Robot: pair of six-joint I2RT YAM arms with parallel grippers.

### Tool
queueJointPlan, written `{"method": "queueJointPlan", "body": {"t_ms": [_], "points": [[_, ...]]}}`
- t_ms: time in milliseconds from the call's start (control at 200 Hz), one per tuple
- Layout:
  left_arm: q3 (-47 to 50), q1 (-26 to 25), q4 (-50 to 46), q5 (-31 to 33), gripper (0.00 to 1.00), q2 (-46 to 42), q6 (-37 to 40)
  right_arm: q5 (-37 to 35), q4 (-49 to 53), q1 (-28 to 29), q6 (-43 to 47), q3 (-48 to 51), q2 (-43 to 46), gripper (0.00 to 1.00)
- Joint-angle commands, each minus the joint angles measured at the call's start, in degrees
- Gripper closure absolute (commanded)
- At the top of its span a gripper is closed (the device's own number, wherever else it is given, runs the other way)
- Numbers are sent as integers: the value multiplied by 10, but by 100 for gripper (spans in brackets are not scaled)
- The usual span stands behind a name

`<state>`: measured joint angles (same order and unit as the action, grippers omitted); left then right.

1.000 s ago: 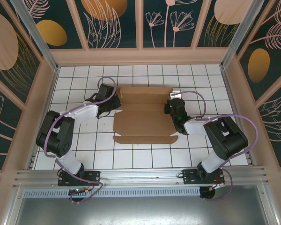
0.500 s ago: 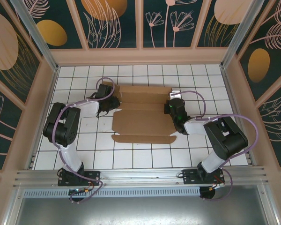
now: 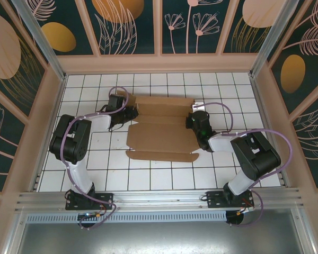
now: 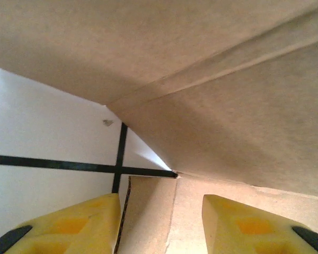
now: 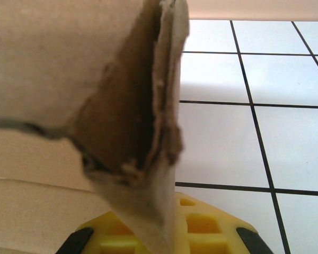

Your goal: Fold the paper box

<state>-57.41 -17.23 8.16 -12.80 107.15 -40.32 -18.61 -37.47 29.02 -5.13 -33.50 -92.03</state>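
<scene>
One paper box [image 3: 161, 135], brown and partly folded, lies midway across the white tiled table [image 3: 148, 180], its near flap lying flat on the tiles. At its left edge sits the left gripper [image 3: 129, 114], yellow fingers [image 4: 79, 225] spread apart with cardboard lying between them. At its right edge the right gripper [image 3: 193, 123] is pressed together, pinching a raised side flap. Farther back, the box's far panel stands raised.

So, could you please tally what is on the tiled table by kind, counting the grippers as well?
paper box: 1
grippers: 2, the left gripper and the right gripper
total: 3
</scene>
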Motion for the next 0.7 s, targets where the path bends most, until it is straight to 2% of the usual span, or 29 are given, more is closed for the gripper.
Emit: {"method": "queueJointPlan", "body": {"t_ms": [0,300,566,696], "points": [[28,-5,79,-56,57,-25,-18,27,-6,5,-18,-12,-8,95],[53,-8,153,-126,59,-16,-53,28,-4,5,-19,-15,-15,95],[45,-21,163,-152,59,29,-66,28,1,5,-18,-18,-21,96],[37,-22,144,-143,60,46,-68,26,7,5,-18,-23,-25,95]]}}
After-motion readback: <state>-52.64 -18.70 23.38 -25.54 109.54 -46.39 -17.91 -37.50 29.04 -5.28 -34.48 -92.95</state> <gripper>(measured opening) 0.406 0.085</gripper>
